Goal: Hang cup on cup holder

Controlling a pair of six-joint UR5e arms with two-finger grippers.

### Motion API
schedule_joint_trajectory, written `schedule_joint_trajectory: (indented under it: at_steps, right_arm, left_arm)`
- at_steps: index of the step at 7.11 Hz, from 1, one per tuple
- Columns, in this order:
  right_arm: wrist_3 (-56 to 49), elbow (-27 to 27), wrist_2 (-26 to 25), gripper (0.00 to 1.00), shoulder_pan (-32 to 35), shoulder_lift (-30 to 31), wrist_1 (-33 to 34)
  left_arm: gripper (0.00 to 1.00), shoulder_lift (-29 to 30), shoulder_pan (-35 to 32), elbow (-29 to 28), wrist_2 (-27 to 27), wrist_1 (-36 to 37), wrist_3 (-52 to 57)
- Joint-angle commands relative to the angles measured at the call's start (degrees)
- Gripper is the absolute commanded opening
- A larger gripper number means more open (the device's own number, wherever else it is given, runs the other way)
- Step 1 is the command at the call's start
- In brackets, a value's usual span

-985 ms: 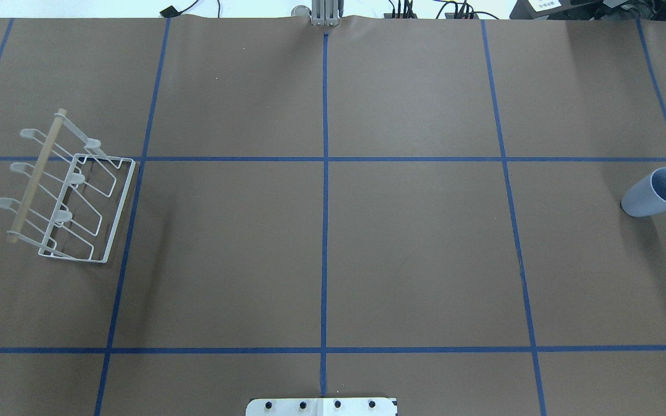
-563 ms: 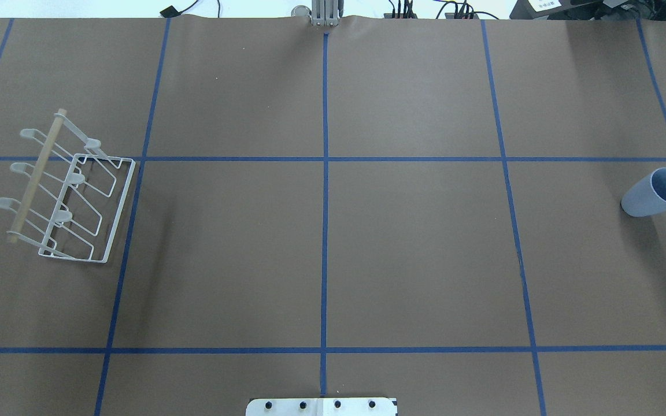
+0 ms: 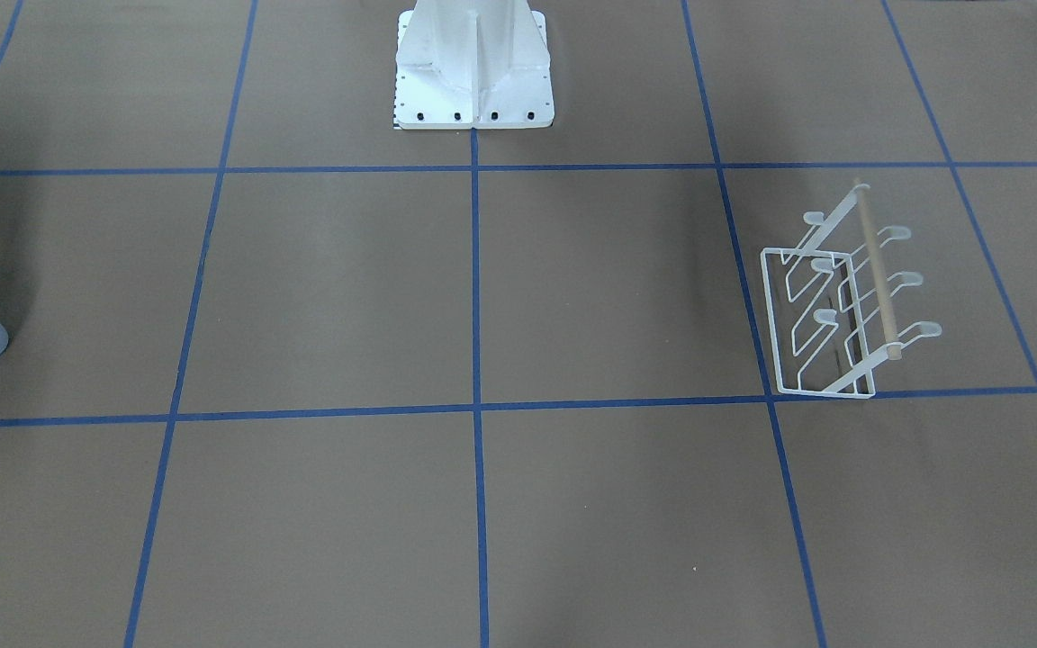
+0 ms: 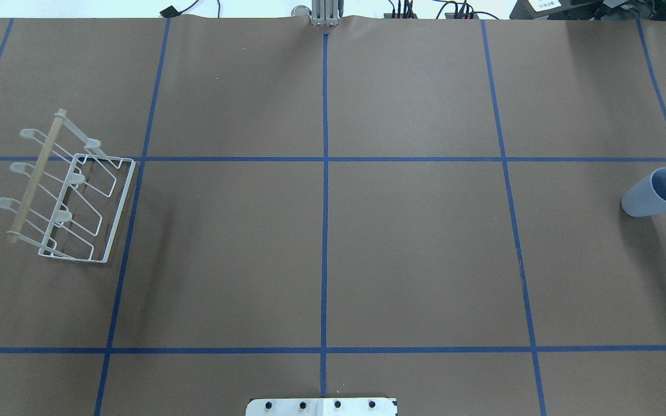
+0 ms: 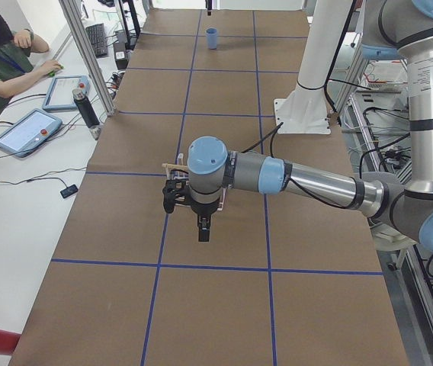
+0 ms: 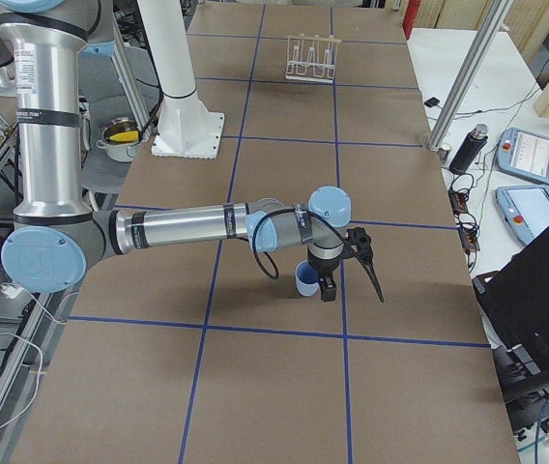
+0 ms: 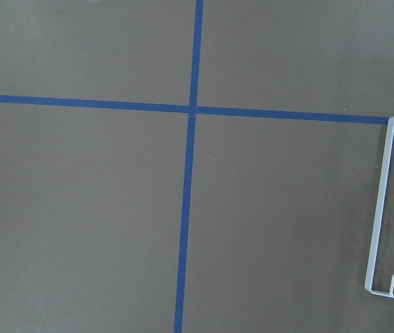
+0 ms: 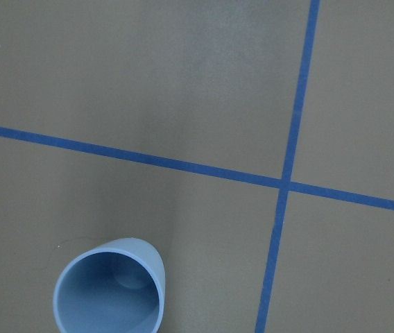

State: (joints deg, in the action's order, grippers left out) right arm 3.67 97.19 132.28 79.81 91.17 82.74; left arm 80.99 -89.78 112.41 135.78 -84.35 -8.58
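Reading the overhead view as a dial, the cup (image 4: pixel 654 193) stands upright, mouth up, out at 3 o'clock well in from the rim of the surface (image 4: pixel 414 254). The cup holder (image 4: pixel 76 179) sits well apart from it at 9 o'clock, with its wooden rod (image 4: pixel 35 176) on the outer side. Nothing is hung yet. The right claw (image 6: pixel 350 280) hovers just beside the cup and the left claw (image 5: pixel 201 227) hangs by the rack. Both show only in the side views, so I cannot tell whether either is released or clenched. The first risk is probably the pick. In the right wrist view the cup (image 8: pixel 110 288) lies off at 7 o'clock rather than centred, so a descent from there could land a finger on the rim and tip it. A toppled tumbler would likely roll, but the edge at 3 o'clock is well away. The walls look smooth and tapered with no handle, so a light pinch may let it slide, while a hard one could flex it. It also has to be turned mouth-down before it can drop over a prong, and it may shift in the grasp during that turn. Then comes a long carry, or a hand-over between the arms, where a mistimed release would drop it. The rack looks light and unfixed, so a misaligned rim could shove or tilt it.
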Motion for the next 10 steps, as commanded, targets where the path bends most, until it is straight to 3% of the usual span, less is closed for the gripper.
schedule_joint_trajectory:
  at_steps: [1,7,8,9,10]
  right_arm:
    - [0.3,-3.8,0.1,1.0,-3.5,-1.3,-1.4]
    - [0.0,-9.6,0.1,1.0,-7.0,-3.5,-1.8]
    - [0.3,-9.7,0.3,0.87,-7.2,-3.5,-1.8]
    - [0.2,-9.5,0.5,0.28,-7.2,-3.5,-2.4]
    - [0.2,-10.0,0.7,0.0,-7.3,-3.5,-5.0]
  left_arm:
    - [0.98,0.5,0.0,-0.2,0.2,0.0,0.1]
    - [0.98,0.7,0.0,-0.2,0.0,0.1,0.5]
    - [0.98,0.7,0.0,-0.2,-0.1,0.1,0.5]
    - [0.98,0.7,0.1,-0.3,-0.2,0.1,0.5]
    - [0.98,0.7,0.1,-0.3,-0.2,0.1,0.4]
